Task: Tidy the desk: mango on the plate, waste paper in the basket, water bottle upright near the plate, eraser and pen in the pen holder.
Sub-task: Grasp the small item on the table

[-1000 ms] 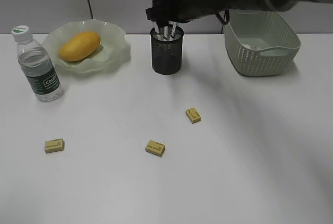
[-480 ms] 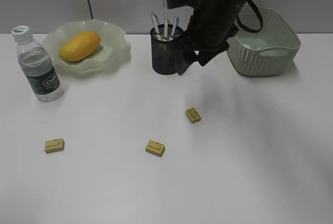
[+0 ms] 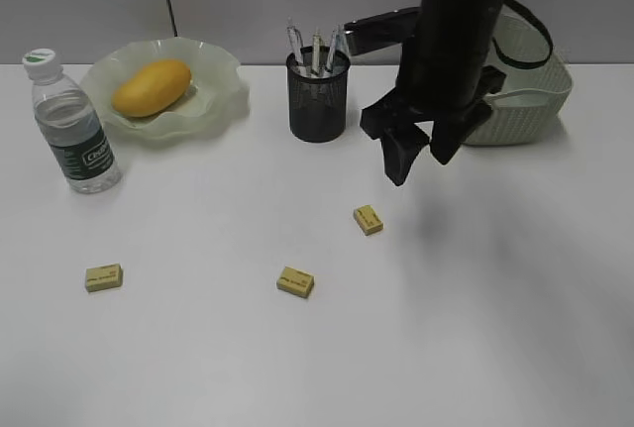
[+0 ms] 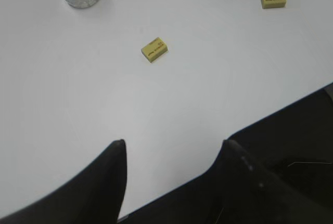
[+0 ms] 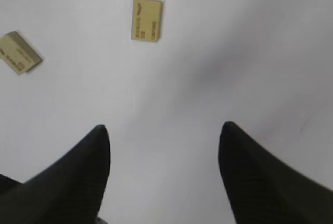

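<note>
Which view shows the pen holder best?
The exterior view: the pen holder stands whole and upright there, pens sticking out, between the plate and the basket. Neither wrist view shows it; both look down at erasers on the desk.

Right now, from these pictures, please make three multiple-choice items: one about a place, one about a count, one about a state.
1. Where does the mango lie?
A. on the plate
B. in the basket
C. on the bare desk

2. How many yellow erasers lie on the desk?
A. one
B. two
C. three

3. How stands the right gripper?
A. shut on an eraser
B. open and empty
C. shut on a pen

Answers:
1 A: the fruit rests inside the ruffled dish.
2 C: one at the left, one in the middle, one near the gripper.
3 B: its fingers stand apart with nothing between them in the right wrist view.
</note>
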Robot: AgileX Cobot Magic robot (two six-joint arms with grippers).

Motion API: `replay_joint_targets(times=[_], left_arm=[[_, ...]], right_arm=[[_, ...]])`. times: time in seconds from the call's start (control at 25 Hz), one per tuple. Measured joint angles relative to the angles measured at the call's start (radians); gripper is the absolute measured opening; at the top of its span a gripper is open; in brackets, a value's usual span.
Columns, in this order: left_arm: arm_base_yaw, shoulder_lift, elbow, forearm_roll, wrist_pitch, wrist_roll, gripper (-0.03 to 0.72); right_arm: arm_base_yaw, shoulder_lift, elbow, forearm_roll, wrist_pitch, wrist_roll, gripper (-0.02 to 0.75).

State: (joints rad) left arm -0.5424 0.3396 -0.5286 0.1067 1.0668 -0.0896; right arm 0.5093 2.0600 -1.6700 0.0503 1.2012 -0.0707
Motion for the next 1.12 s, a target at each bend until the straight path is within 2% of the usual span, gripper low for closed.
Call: replay_joint_targets(times=[0.28, 0.56, 1.12], left_arm=[[0.000, 0.000, 0.000, 0.000, 0.000, 0.000, 0.436], [0.000, 0.000, 0.000, 0.000, 0.000, 0.000, 0.436], [0.000, 0.000, 0.000, 0.000, 0.000, 0.000, 0.436]], right_arm=[[0.000, -0.214, 0.224, -0.006, 0.001, 0.014, 0.516], [0.000, -0.549, 0.482, -0.008, -0.039, 0.016, 0.516], [0.000, -1.133, 0.853, -0.008, -0.099, 0.024, 0.515]])
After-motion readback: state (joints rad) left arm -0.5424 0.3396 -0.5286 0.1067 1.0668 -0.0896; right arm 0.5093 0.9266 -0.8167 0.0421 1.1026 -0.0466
